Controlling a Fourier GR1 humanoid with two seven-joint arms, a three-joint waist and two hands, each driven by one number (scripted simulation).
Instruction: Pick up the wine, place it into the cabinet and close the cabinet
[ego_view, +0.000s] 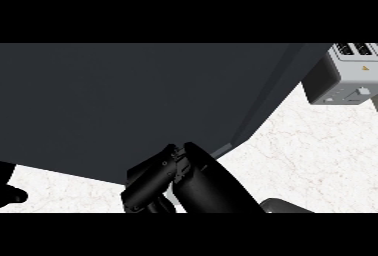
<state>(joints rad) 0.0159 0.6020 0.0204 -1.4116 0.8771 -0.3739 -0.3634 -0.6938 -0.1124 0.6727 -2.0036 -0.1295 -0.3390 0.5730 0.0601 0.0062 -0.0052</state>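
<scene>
Right hand (159, 180) pressing cabinet door (133, 105), fingers' state indiscernible | wine hidden | risk: hand slipping past door edge, leaving cabinet ajar

White marble bench (310, 165) with faint pinkish veins, visible lower left and right side of frame; grey toaster (341, 75) at upper right corner, slots on top, small warning label and lever on side; even, soft light, black left hand at lower left
</scene>
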